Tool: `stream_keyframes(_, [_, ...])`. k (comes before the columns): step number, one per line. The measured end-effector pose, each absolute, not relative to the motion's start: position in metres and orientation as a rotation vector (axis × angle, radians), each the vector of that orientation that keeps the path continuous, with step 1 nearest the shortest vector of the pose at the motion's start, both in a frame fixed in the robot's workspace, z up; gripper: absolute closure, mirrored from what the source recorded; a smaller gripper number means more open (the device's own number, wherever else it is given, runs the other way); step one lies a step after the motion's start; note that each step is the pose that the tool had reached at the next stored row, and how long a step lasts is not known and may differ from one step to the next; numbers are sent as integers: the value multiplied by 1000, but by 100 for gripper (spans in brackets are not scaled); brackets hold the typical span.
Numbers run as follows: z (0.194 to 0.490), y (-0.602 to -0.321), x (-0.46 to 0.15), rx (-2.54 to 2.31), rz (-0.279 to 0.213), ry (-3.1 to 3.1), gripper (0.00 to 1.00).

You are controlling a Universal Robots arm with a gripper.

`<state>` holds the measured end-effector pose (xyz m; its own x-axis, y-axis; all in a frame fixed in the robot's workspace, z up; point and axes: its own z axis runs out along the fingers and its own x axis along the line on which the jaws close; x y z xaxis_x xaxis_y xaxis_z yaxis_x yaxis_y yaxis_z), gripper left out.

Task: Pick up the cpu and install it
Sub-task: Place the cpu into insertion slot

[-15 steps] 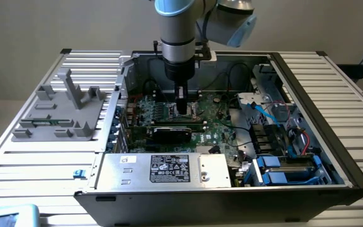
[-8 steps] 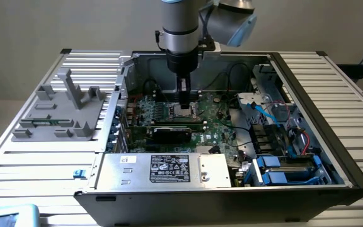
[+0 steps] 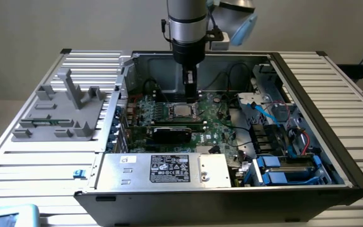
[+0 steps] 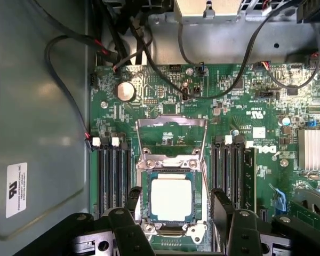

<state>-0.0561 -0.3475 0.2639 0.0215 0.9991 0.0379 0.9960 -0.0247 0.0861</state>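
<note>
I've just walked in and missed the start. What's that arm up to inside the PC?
The robot arm's gripper hangs inside the open computer case, directly over the motherboard. The cpu lies flat in the socket, whose metal retention frame is flipped up. The jaws stand open on either side of the chip and do not grip it.

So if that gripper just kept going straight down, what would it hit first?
Probably the cpu, lying in its socket right under the open gripper. Its fingers stand wider, so they might meet the socket's edge first.
</note>
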Motion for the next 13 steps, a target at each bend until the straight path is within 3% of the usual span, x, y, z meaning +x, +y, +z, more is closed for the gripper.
stream_keyframes(13, [274,-350,-31,2224,124,2173,36])
